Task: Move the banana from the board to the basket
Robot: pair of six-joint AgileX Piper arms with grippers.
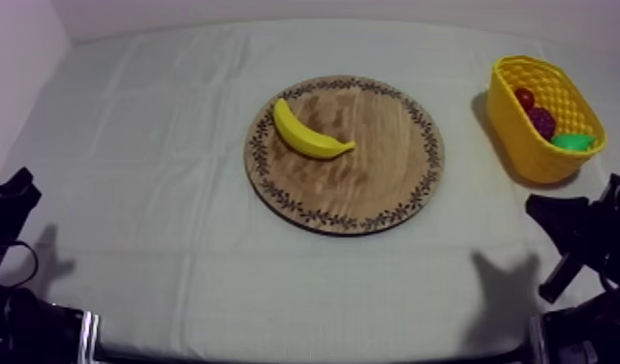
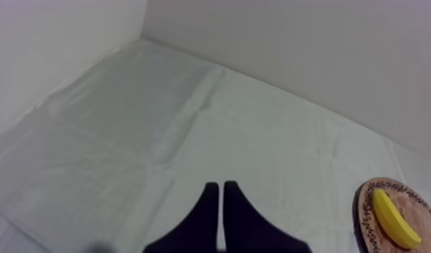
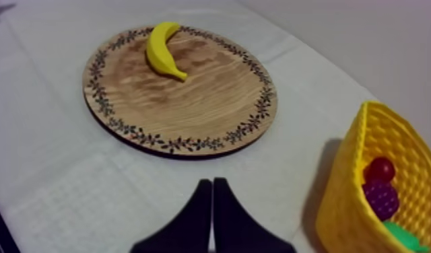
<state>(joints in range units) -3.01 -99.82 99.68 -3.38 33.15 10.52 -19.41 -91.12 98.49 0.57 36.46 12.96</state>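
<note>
Resting low at its own side of the surface, the left hand (image 2: 218, 184) has its two black fingers pressed together into a narrow wedge. It is clenched on nothing, over bare grey-white cloth (image 2: 191, 121). You can see the wooden board (image 1: 372, 184) well apart from it, with the banana (image 1: 309, 131) on top.

The right hand (image 3: 212, 180) is the same: fingers flat against each other, clenched, nothing between them. It sits just in front of the yellow basket, with the board well off to the left. It touches neither one.

From above, you find the banana lying flat on the board, left of the board's middle and close to the patterned rim. Its curve bows away from the basket. The basket stands at the right side of the surface, apart from the board. Inside it lie a small red fruit (image 1: 524, 98), a bunch of grapes (image 1: 542, 122) and a green piece (image 1: 573, 141) whose kind I cannot tell.
</note>
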